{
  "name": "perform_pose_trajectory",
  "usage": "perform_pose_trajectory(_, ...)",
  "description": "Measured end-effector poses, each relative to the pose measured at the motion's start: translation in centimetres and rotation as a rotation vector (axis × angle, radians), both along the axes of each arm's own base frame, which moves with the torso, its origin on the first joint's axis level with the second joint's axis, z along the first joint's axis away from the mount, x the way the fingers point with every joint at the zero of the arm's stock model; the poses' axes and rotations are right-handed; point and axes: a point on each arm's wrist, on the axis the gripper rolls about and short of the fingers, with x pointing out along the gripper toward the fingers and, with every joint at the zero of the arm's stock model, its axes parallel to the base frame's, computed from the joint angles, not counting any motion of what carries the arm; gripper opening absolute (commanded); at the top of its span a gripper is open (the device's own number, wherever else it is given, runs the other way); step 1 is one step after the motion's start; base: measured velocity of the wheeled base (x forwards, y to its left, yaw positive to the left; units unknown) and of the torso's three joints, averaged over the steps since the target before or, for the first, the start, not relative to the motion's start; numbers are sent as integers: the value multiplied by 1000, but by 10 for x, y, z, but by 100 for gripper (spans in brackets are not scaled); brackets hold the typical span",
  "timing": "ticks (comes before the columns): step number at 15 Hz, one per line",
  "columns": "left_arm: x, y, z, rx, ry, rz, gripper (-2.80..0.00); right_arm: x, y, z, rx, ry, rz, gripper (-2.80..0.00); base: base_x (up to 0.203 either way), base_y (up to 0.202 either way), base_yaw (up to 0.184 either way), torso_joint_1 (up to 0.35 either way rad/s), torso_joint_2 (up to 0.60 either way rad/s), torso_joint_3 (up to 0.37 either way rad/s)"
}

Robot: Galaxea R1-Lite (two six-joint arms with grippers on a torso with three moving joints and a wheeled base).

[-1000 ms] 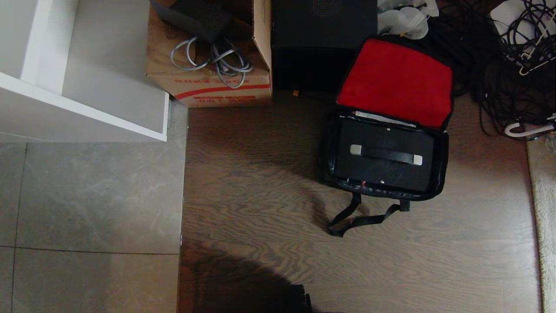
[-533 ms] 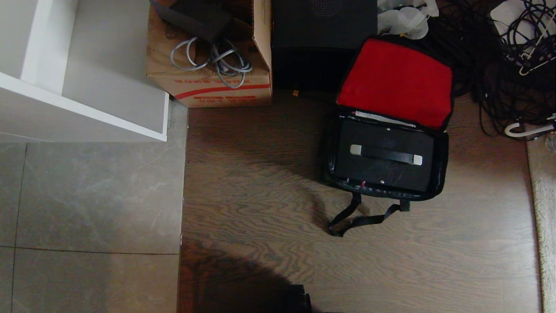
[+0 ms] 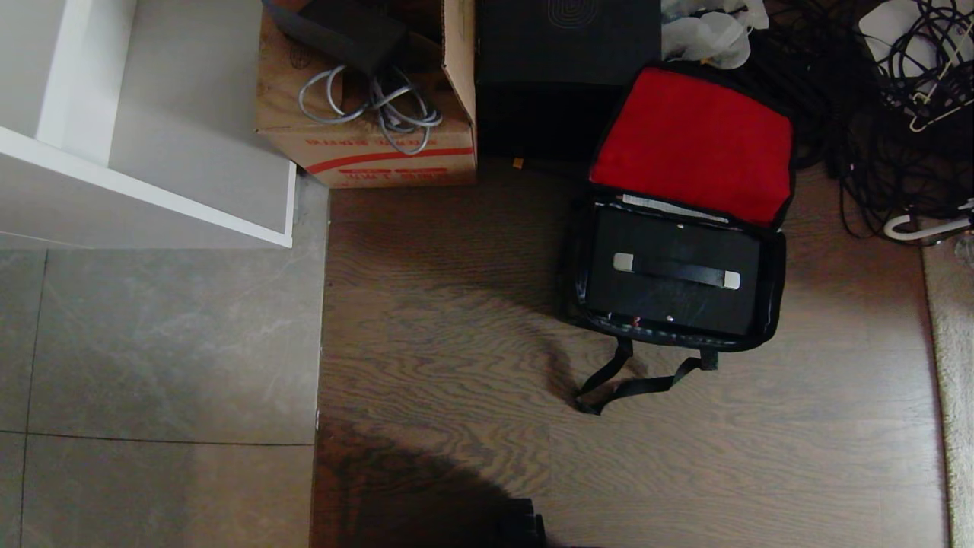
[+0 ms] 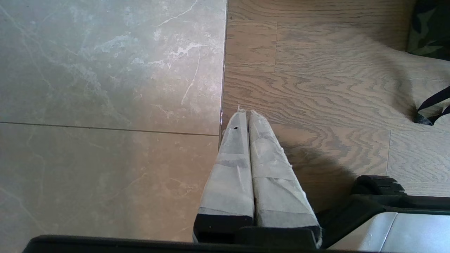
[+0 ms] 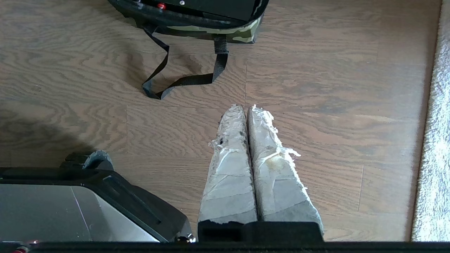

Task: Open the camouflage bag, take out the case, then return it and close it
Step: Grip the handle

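Observation:
The camouflage bag [image 3: 770,297] stands open on the wood floor at the right, its red-lined lid [image 3: 692,144] folded back. Inside it lies the black case [image 3: 673,293], with its handle [image 3: 676,271] facing up. The bag's black strap [image 3: 631,380] trails on the floor in front. The right wrist view shows the bag's camouflage front edge [image 5: 211,30] and the strap [image 5: 182,79] ahead of my right gripper [image 5: 246,109], which is shut and empty. My left gripper [image 4: 245,113] is shut and empty too, over the seam between tile and wood. Neither gripper shows in the head view.
A cardboard box [image 3: 365,144] with grey cables and a taller black box [image 3: 563,68] stand behind the bag. Tangled black cables [image 3: 890,122] lie at the back right, a pale rug [image 3: 951,365] at the right edge, a white shelf unit [image 3: 152,190] at the left.

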Motion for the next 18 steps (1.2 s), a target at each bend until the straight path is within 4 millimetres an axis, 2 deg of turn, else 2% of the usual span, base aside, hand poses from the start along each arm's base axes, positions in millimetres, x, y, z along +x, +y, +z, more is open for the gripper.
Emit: perform_pose_trajectory(18, 0, 0, 0, -1, 0, 0, -280, 0, 0, 0, 1, 0, 0, -280, 0, 0, 0, 0, 0, 11)
